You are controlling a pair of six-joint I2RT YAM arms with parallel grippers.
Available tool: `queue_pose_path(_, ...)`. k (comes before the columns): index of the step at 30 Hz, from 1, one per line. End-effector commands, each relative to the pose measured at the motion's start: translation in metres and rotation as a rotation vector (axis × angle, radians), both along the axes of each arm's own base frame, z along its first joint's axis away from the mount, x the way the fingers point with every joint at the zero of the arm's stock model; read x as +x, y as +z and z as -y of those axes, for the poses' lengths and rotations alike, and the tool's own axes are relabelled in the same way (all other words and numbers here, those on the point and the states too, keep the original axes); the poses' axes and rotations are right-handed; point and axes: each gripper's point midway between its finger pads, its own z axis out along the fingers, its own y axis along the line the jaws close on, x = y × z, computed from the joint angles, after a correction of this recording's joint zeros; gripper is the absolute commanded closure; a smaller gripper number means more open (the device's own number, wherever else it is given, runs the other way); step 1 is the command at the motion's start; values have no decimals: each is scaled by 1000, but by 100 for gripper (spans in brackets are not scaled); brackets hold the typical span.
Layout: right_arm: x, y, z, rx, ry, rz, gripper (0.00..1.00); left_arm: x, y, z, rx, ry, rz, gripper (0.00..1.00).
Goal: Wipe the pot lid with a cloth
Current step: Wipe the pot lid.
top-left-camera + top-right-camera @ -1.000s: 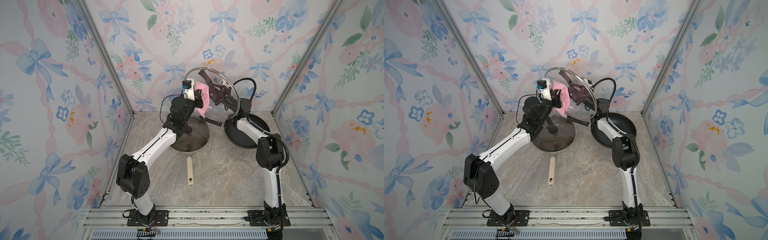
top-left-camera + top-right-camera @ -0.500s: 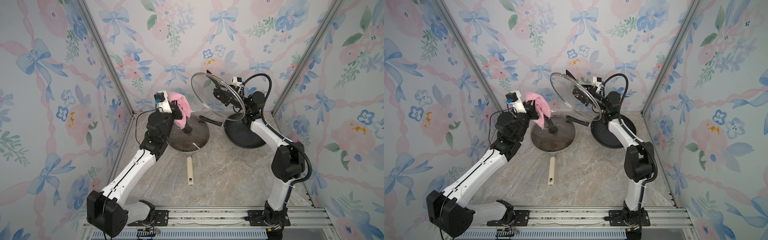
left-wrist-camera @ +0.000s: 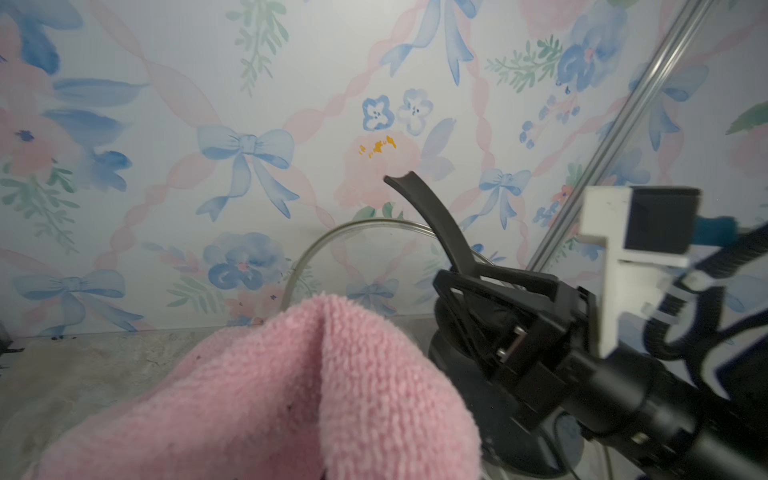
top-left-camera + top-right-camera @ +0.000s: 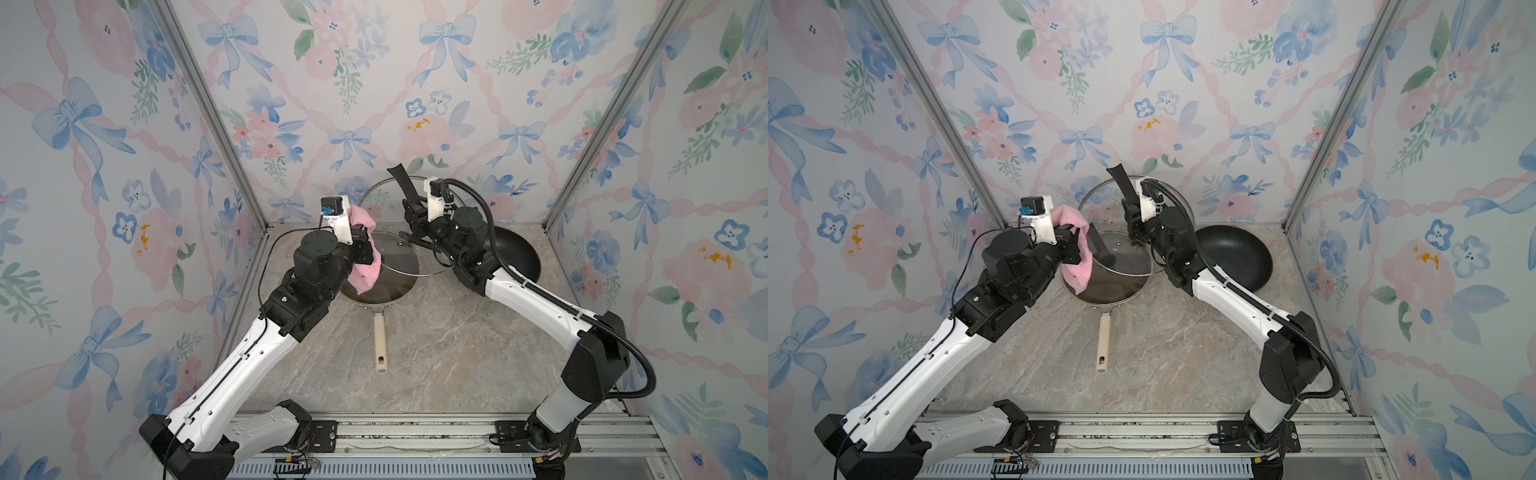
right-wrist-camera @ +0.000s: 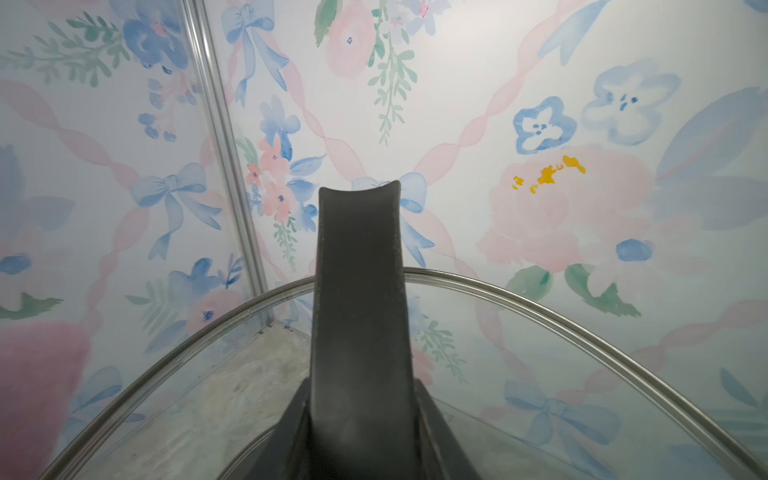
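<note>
Floral wallpaper (image 4: pixel 374 83) with bows on three sides, marbled tabletop (image 4: pixel 436 357) below.

Left gripper (image 4: pixel 365 247): clenched on the cloth (image 4: pixel 368 272), jaws half wrapped in pink folds. Holds it bunched in the air over the left rim of the frying pan (image 4: pixel 374 297) in both top views. Touching the pan or not, cannot tell. Cloth (image 3: pixel 291 395) again in the left wrist view: fuzzy, close to the lens, a few tiny dark specks.

Right gripper (image 4: pixel 413 216): clamped tight on the long black handle (image 4: pixel 401 183) of the pot lid (image 4: pixel 386 205), handle tip pointing up toward the back wall.

Pot lid: clear glass with a steel rim, held tilted in the air above the far side of the frying pan, just right of the cloth. Contact between lid and cloth: cannot tell.

Frying pan: dark inside, flat on the tabletop, cream handle (image 4: pixel 380 340) pointing toward the arm bases.

Black pan (image 4: pixel 515 257): on the tabletop just right of the frying pan, partly hidden behind the right arm.
</note>
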Motion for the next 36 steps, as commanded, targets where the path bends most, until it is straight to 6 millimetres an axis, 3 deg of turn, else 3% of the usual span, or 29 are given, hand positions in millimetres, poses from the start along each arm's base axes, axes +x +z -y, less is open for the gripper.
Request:
queue_pose_path(1, -7, 93, 39, 164, -214, 360, 100, 2, -26, 25, -78, -53, -130, 100)
queue_pose_path(4, -13, 104, 40, 230, -211, 423, 100, 13, -56, 35, -112, -35, -233, 100)
queue_pose_path(9, -42, 111, 34, 235, -90, 473, 100, 32, -81, 56, -90, -58, -300, 100)
queue_pose_path(15, -92, 97, 20, 158, 161, 401, 100, 74, -66, 66, -44, -61, -256, 100)
queue_pose_path(20, -131, 98, 28, 171, 258, 382, 100, 124, -62, 40, -81, 19, -253, 100)
queue_pose_path(24, -150, 101, 30, 151, 321, 379, 100, 142, -56, 33, -93, 22, -233, 100)
queue_pose_path(26, -150, 100, 28, 129, 322, 386, 100, 143, -55, 35, -82, 13, -224, 100)
queue_pose_path(29, -136, 101, 29, 122, 263, 399, 100, 131, -56, 41, -80, -44, -235, 100)
queue_pose_path(36, -66, 111, 46, 291, 93, 415, 100, 51, -95, 69, -78, -174, -345, 100)
